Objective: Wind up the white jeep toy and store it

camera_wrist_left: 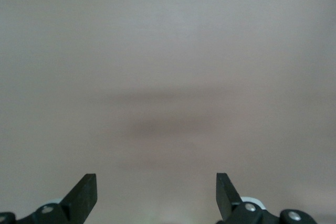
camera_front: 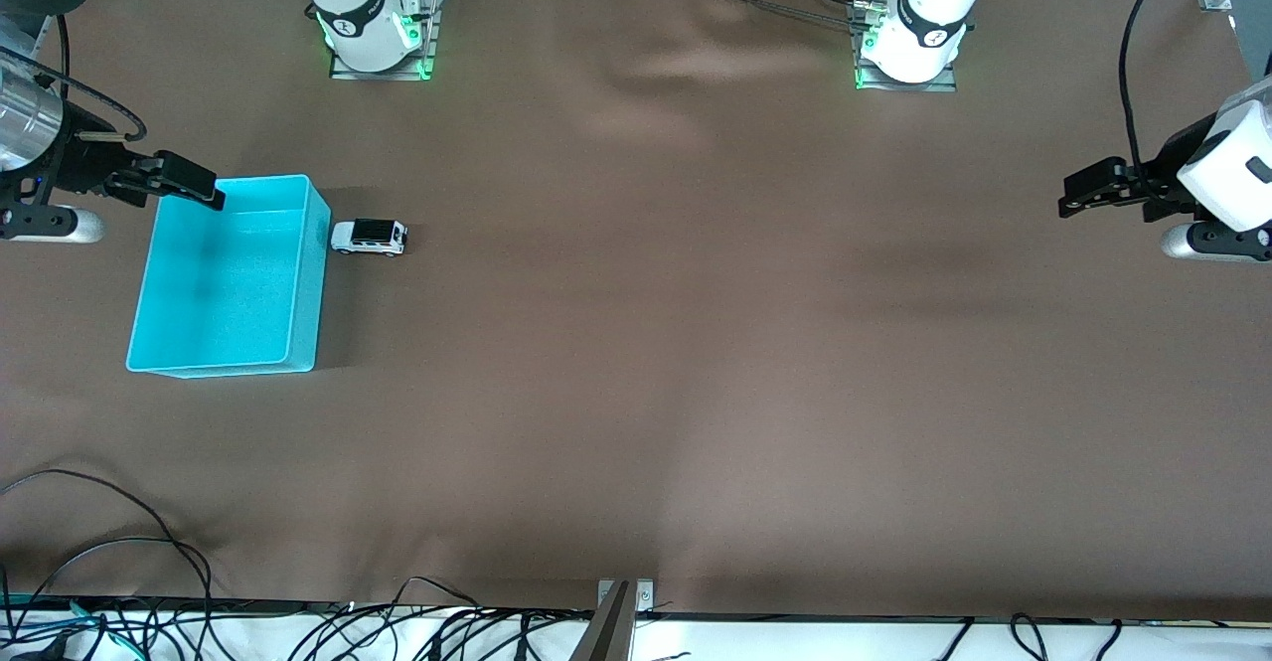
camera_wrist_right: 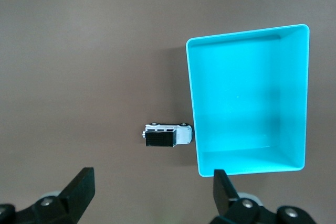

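The white jeep toy (camera_front: 369, 237) stands on the brown table right beside the cyan bin (camera_front: 298, 283), on the side toward the left arm's end. It also shows in the right wrist view (camera_wrist_right: 167, 134), against the bin's wall (camera_wrist_right: 192, 103). The bin is empty. My right gripper (camera_front: 169, 182) is open and empty, up in the air over the bin's corner nearest the robot bases. My left gripper (camera_front: 1093, 187) is open and empty, waiting high at the left arm's end of the table. The left wrist view shows only bare table between its fingertips (camera_wrist_left: 84, 192).
Brown cloth covers the table (camera_front: 696, 343). Cables (camera_front: 119, 562) lie along the table edge nearest the front camera. A metal bracket (camera_front: 621, 606) sits at the middle of that edge.
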Robot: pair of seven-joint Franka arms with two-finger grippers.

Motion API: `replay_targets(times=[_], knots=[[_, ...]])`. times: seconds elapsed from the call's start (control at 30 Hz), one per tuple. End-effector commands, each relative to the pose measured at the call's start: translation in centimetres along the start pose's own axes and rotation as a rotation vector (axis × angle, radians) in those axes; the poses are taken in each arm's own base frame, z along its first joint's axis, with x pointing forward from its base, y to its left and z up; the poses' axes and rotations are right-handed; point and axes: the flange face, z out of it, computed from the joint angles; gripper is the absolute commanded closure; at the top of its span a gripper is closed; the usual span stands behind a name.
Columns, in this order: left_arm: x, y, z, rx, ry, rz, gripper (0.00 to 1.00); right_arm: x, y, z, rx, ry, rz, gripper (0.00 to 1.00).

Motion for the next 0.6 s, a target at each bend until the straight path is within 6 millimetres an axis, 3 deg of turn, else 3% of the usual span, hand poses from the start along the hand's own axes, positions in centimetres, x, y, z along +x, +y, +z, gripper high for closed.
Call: replay_targets(times=[0.0,0.27,0.57], knots=[[-0.1,0.6,0.3,0.082,0.0,0.009,0.0,0.2,0.1,0.6,0.004,-0.023,0.013,0.0],[-0.2,0.6,0.1,0.024,0.002,0.006,0.0,-0.5,0.2,2.6,0.003,-0.027,0.019,0.0],[-0.2,0.6,0.3,0.023,-0.001,0.006,0.0,-2.6,0.5,7.5,-0.002,-0.01,0.023,0.0]])
